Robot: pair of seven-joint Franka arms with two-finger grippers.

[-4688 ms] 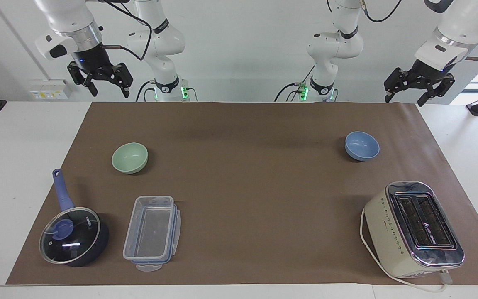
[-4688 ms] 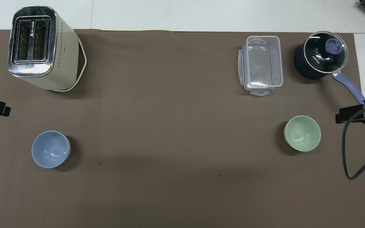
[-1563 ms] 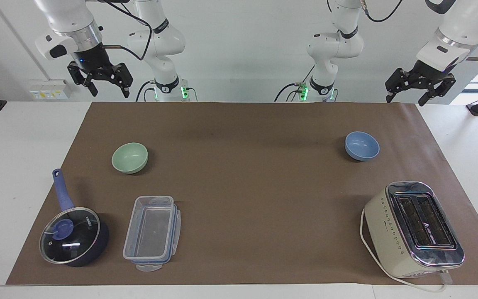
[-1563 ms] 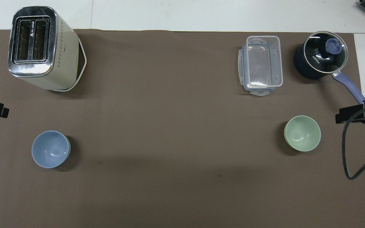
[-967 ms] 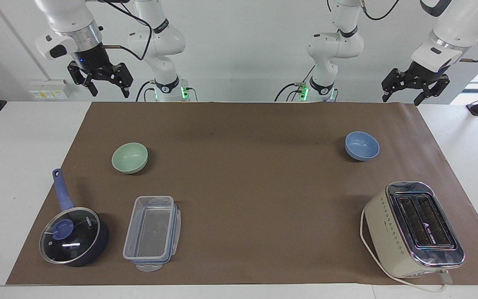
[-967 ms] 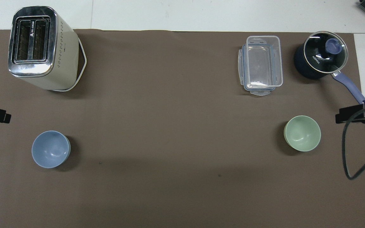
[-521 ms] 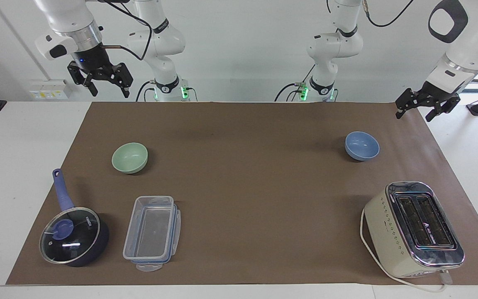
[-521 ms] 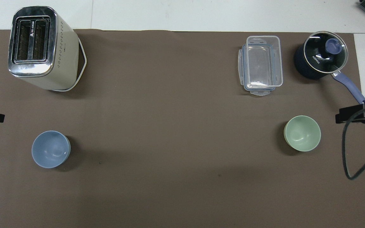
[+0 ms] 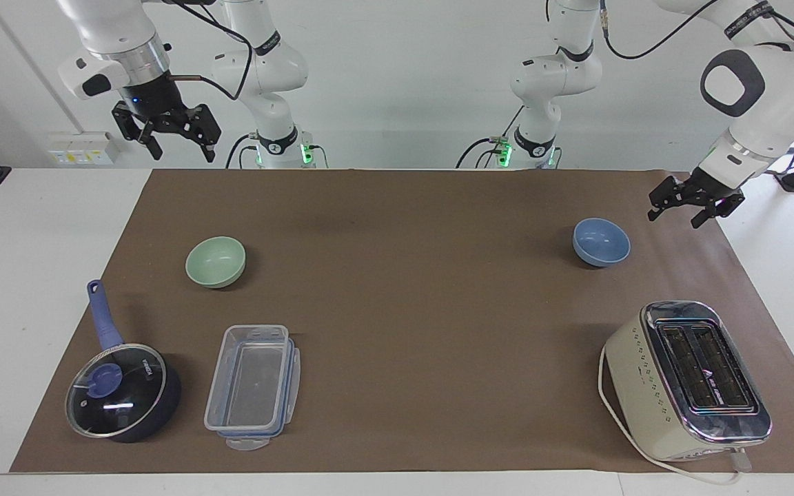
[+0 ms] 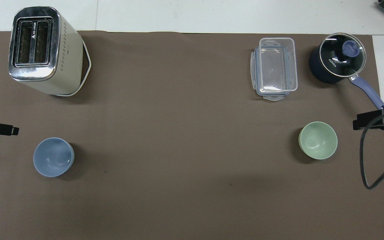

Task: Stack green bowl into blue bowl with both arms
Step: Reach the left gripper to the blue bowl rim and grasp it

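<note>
The pale green bowl (image 9: 216, 261) (image 10: 318, 140) sits upright on the brown mat toward the right arm's end. The blue bowl (image 9: 601, 242) (image 10: 53, 157) sits upright toward the left arm's end. Both bowls are empty. My left gripper (image 9: 676, 217) is open and well above the mat's edge at the left arm's end, beside the blue bowl and apart from it. One of its fingers (image 10: 2, 129) shows in the overhead view. My right gripper (image 9: 182, 153) is open and waits high over the table's edge by its base, well away from the green bowl.
A cream toaster (image 9: 686, 379) (image 10: 42, 50) stands farther from the robots than the blue bowl. A clear plastic box (image 9: 252, 386) (image 10: 275, 68) and a dark-blue saucepan with glass lid (image 9: 121, 389) (image 10: 337, 61) lie farther out than the green bowl.
My left gripper has come down from high by the table's edge and moved toward the blue bowl. The right arm and both bowls have not moved.
</note>
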